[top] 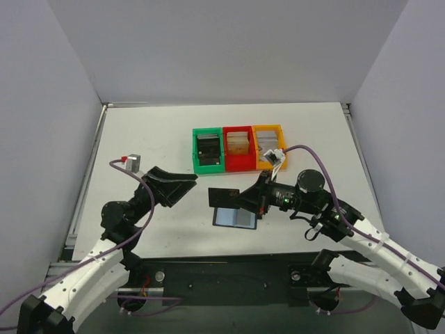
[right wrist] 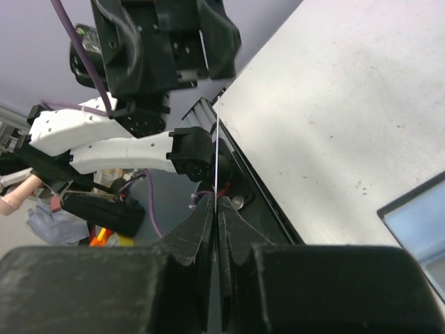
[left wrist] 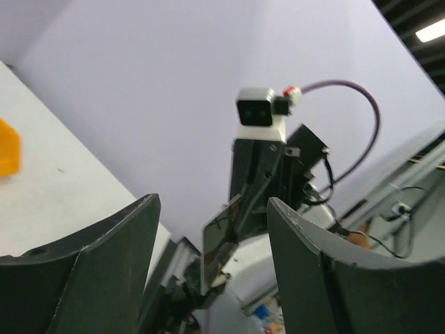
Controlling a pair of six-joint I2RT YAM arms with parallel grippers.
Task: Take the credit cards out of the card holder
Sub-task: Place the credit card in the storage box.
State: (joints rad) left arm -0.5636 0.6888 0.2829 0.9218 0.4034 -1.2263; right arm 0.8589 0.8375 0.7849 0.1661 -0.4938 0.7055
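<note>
The credit card [top: 224, 197] is off the table: a thin dark rectangle held at a tilt by the right gripper [top: 241, 198]. That gripper's fingers [right wrist: 198, 223] are pressed together on one edge of it. From the right wrist we see the card only as a fine pale line rising from between them. Just nearer to us the card holder [top: 235, 218] lies open and flat on the table [top: 139, 139], its grey-blue pockets facing up and apart from the card. We cannot tell whether more cards sit in those pockets.

To the left, the left gripper [top: 182, 188] faces the card with its fingers [left wrist: 90, 264] spread wide and nothing between them. In its wrist camera the card and the right gripper sit framed in the gap, near but not touching. Behind them, well apart, stand the green bin [top: 208, 149], the red bin [top: 238, 146] and the yellow bin [top: 270, 145], each with a stack inside.

We judge this step to be carrying the freed card clear of the holder, perhaps into the waiting left gripper. To do that well we should keep the pinch firm, since so thin a card could pivot or slip. We should present the free end squarely between the spread fingers and let them close on a bare part of the card. We should release only once that second grip is sure, and keep the card above the holder so it does not drag it along
</note>
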